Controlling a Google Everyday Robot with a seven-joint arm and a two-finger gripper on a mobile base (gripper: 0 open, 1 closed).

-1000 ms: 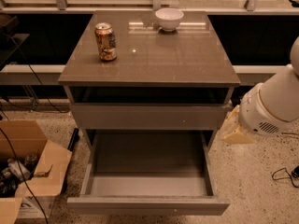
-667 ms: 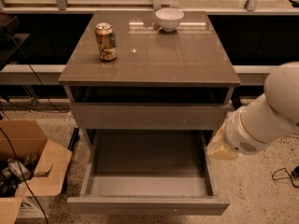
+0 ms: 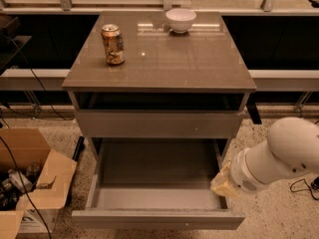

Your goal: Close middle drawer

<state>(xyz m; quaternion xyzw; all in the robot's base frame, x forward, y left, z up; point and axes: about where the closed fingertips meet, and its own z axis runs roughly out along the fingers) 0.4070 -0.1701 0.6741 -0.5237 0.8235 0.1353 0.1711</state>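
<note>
**Middle drawer (image 3: 154,176) stands pulled well out at lower centre, with the gripper (image 3: 224,182) beside its right wall.**

We see the drawer's front panel (image 3: 159,219) running left to right along the bottom of the frame, below and left of the gripper, which sits near the front right corner on the robot's one arm. We judge the push must start at that panel and go toward the top of the frame, into the cabinet (image 3: 199,59). We cannot tell whether the gripper is open or closed. The can (image 3: 113,45) at upper left has a printed label we cannot read. The bowl (image 3: 180,20) and the cardboard box (image 3: 30,183) show no legible writing.

End effector (image 3: 223,183) at right wall of middle drawer (image 3: 154,219); cardboard box (image 3: 37,176) left.
</note>
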